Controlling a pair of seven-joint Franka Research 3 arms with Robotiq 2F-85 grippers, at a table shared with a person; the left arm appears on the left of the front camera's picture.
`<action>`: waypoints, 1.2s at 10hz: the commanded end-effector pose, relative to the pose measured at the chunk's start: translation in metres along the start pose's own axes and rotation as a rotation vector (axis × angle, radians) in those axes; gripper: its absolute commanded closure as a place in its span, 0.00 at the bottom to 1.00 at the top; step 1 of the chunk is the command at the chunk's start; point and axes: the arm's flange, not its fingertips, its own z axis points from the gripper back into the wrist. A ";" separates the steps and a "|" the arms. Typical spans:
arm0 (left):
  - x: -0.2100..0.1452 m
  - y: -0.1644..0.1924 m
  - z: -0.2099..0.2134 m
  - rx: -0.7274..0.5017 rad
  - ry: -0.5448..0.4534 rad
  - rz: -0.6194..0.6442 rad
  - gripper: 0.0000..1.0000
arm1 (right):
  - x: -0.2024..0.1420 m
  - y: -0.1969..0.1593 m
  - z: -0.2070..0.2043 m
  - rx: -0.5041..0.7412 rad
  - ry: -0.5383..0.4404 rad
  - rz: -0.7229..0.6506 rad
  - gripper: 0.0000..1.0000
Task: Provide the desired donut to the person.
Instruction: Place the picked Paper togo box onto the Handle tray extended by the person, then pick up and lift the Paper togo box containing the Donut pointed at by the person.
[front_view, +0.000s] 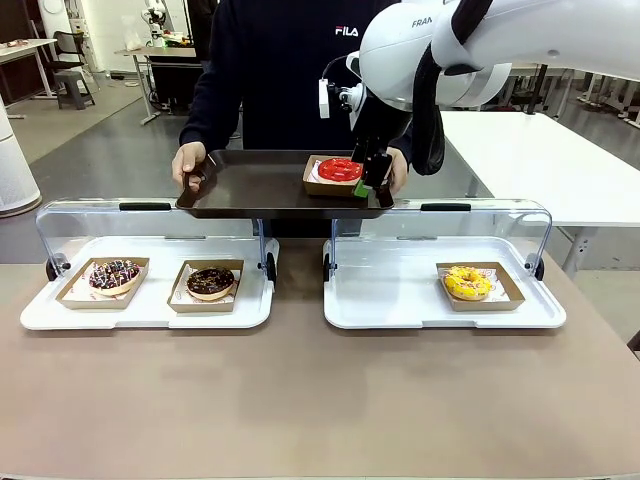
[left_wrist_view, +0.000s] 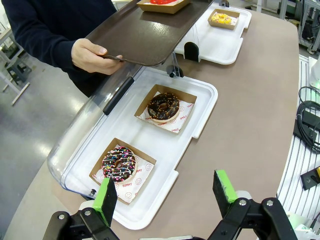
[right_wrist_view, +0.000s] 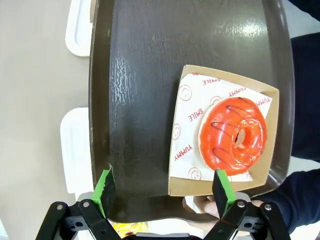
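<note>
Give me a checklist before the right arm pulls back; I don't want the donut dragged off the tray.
1. Right hand open, holding nothing: ok.
2. Red donut seated in its box on the brown tray: ok.
3. Person gripping the brown tray at both ends: ok.
4. Right hand clear of the box: cannot tell.
5. Left hand open, to the side of the white tray, away from the handover: ok.

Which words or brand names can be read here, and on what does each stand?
"FILA": on the chest of the person's dark sweatshirt.
"FRA", cut off: on the white right robot arm.
"YUMMY" and "SMILE": printed in red on the white paper liner under the red glazed donut.
Print under the chocolate-glazed donut and the sprinkled donut: also "YUMMY" and "SMILE".
</note>
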 end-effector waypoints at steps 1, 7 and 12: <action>0.000 0.000 -0.001 -0.004 -0.010 0.001 0.00 | 0.000 0.000 -0.001 -0.012 -0.001 0.003 0.00; 0.000 0.000 -0.001 -0.004 -0.010 0.001 0.00 | 0.000 0.000 -0.001 -0.012 -0.001 0.003 0.00; 0.000 0.000 -0.001 -0.004 -0.010 0.001 0.00 | 0.000 0.000 -0.001 -0.012 -0.001 0.003 0.00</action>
